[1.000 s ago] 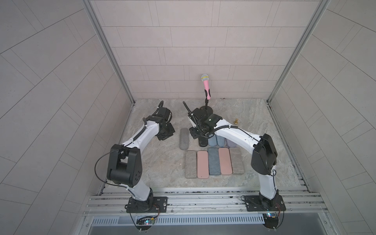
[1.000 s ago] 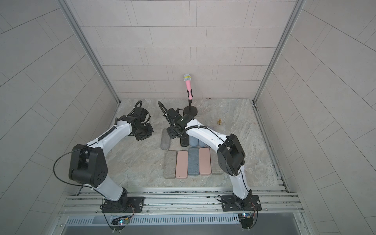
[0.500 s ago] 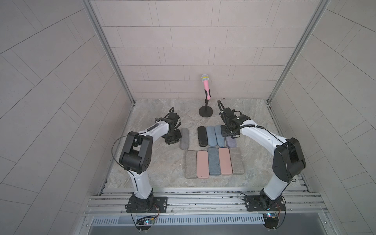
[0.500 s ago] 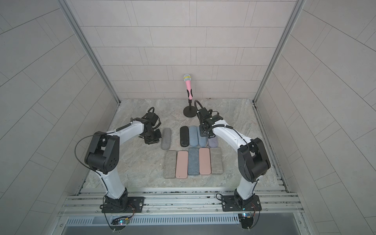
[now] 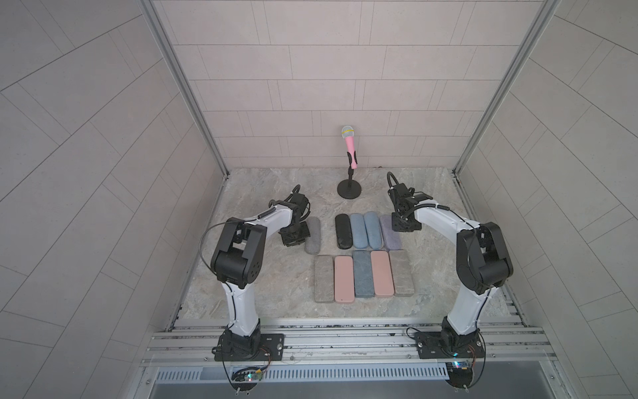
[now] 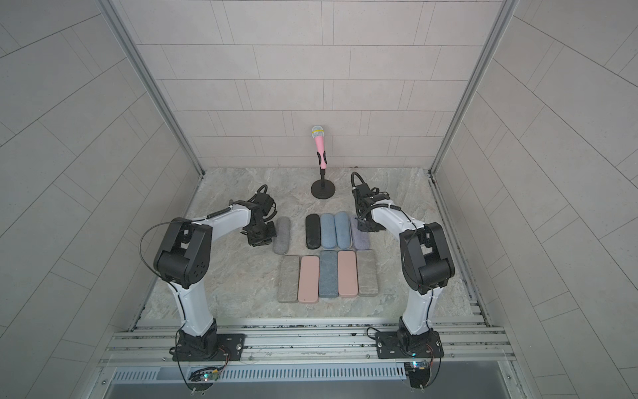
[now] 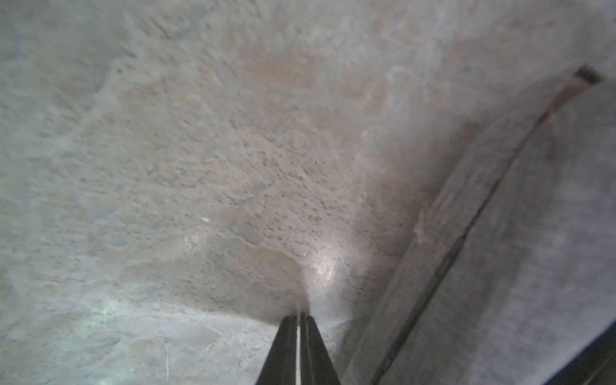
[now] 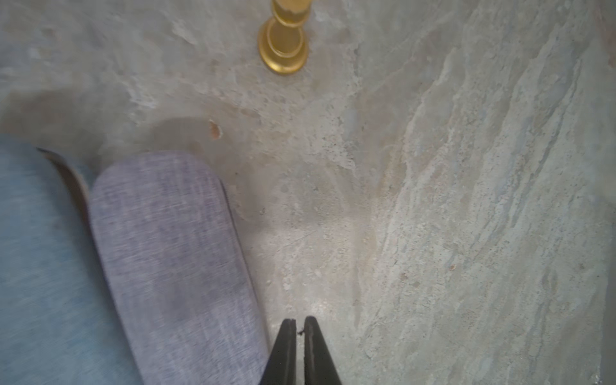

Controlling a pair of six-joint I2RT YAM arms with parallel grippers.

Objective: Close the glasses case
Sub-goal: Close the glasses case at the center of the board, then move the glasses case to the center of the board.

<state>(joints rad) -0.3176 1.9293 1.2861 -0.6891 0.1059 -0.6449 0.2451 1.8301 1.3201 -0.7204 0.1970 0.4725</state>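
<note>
Each arm is made of white tubes with big black joints. The left arm [image 5: 240,304] and the right arm [image 5: 464,307] each stand on a flat black plate [image 5: 272,343] with small screws. Black cables [image 5: 389,178] loop off them. The right gripper [image 8: 299,321] has 2 thin, pointy black fingers [image 8: 285,353].

A lab test cell: tiled walls [image 5: 310,69], stone floor [image 5: 276,293], aluminium mounting rail [image 5: 345,342].

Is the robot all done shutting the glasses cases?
Looks nearly done. Every case in both rows lies shut, including the grey case beside the left gripper and the purple case beside the right gripper. Both grippers are shut and hold nothing. No open case is in view.
</note>
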